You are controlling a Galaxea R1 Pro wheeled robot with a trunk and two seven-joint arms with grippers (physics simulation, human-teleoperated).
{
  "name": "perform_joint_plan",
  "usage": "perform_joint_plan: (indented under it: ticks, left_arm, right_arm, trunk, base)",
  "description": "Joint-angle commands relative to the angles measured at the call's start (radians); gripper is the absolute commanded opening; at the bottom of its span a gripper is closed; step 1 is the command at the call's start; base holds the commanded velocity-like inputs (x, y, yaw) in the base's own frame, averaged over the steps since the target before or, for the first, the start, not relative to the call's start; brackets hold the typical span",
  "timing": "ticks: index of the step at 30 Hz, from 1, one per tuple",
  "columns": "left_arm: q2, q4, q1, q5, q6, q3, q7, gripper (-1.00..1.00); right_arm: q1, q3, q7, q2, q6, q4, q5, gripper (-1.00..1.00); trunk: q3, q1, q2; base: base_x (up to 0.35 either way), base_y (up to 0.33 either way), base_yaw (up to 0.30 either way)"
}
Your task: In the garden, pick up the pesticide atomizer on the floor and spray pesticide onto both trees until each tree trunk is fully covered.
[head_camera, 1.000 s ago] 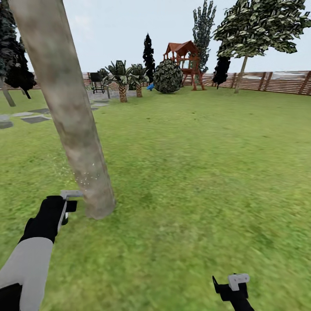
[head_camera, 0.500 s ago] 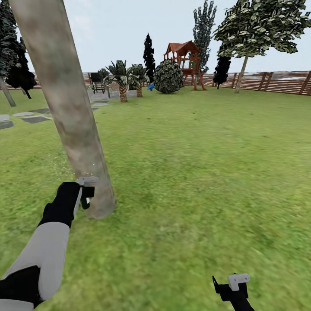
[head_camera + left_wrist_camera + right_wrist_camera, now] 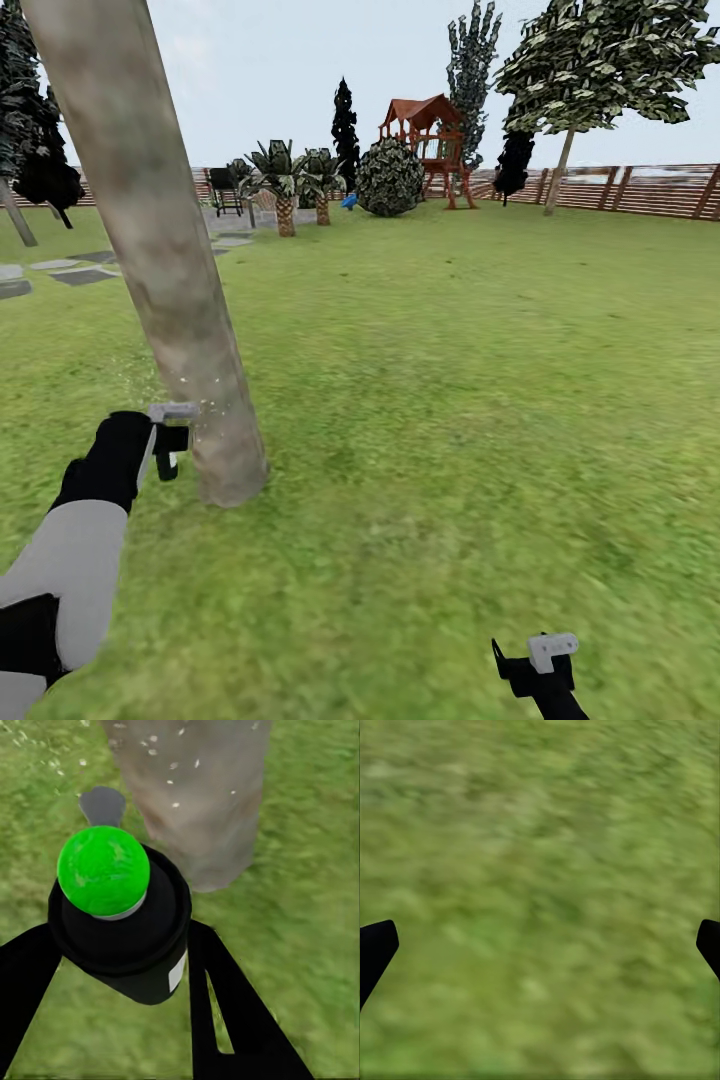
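The near tree trunk, thick and mottled pale grey-brown, leans across the left of the head view. White spray flecks dot its lower part. Just left of the trunk's base, my left gripper is shut on the pesticide atomizer, a small black bottle whose round top shows bright green. Its nozzle faces the trunk at close range. A second pale-trunked leafy tree stands far off by the fence. Low over the grass, my right gripper is open and holds nothing, with its fingertips wide apart.
Green lawn spreads all around. Grey paving stones lie at the far left. Palm-like plants, a round bush, a red playhouse and a brown slat fence line the back.
My left arm swung right towards the trunk, then drew back left. It now holds the atomizer slightly higher than a second ago. The right arm has not moved.
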Motion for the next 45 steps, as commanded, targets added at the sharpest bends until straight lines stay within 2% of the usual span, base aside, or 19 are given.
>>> perform_joint_plan:
  ticks: [1,2,4,6,9,12,20,37,45]
  left_arm:
    - [0.032,0.007,0.002,-0.001,0.004,0.004,-0.011,-1.00]
    - [0.079,0.020,0.008,-0.001,0.003,0.004,-0.022,-1.00]
    - [0.096,0.025,0.013,-0.004,0.001,-0.005,-0.030,-1.00]
    - [0.094,0.025,0.016,-0.004,0.002,-0.006,-0.033,-1.00]
    - [0.052,0.024,0.017,-0.004,0.001,-0.005,-0.033,-1.00]
    - [0.034,0.022,0.015,-0.004,0.001,-0.004,-0.031,-1.00]
    - [0.039,0.014,0.011,-0.007,0.000,-0.008,-0.029,-1.00]
    - [0.039,0.019,0.016,-0.010,-0.001,-0.007,-0.021,-1.00]
    - [0.045,0.028,0.019,-0.012,-0.001,0.000,-0.017,-1.00]
  right_arm:
    - [-0.001,-0.009,0.001,0.000,-0.003,0.001,0.008,1.00]
    - [-0.001,-0.009,0.002,0.000,-0.003,0.001,0.008,1.00]
    - [-0.001,-0.009,0.002,0.000,-0.003,0.001,0.008,1.00]
    - [-0.001,-0.009,0.002,0.000,-0.003,0.001,0.008,1.00]
    - [-0.001,-0.009,0.002,0.000,-0.003,0.001,0.008,1.00]
    - [-0.001,-0.009,0.002,0.000,-0.003,0.001,0.008,1.00]
    - [-0.001,-0.009,0.002,0.000,-0.003,0.002,0.008,1.00]
    - [-0.001,-0.009,0.002,0.000,-0.003,0.001,0.008,1.00]
    - [-0.001,-0.009,0.002,0.000,-0.003,0.001,0.008,1.00]
  trunk:
    - [-0.001,0.000,0.000]
    - [-0.001,0.000,0.000]
    - [-0.001,0.000,0.000]
    - [-0.001,0.000,0.000]
    - [-0.001,0.000,0.000]
    - [-0.001,0.000,0.000]
    - [-0.001,0.000,0.000]
    - [-0.001,0.000,0.000]
    - [-0.001,0.000,0.000]
  base:
    - [0.000,0.000,0.000]
    - [0.000,0.000,0.000]
    - [0.000,0.000,0.000]
    - [0.000,0.000,0.000]
    - [0.074,-0.137,0.000]
    - [0.155,-0.229,0.000]
    - [0.164,-0.229,0.000]
    - [0.003,-0.276,0.000]
    - [0.024,-0.277,0.211]
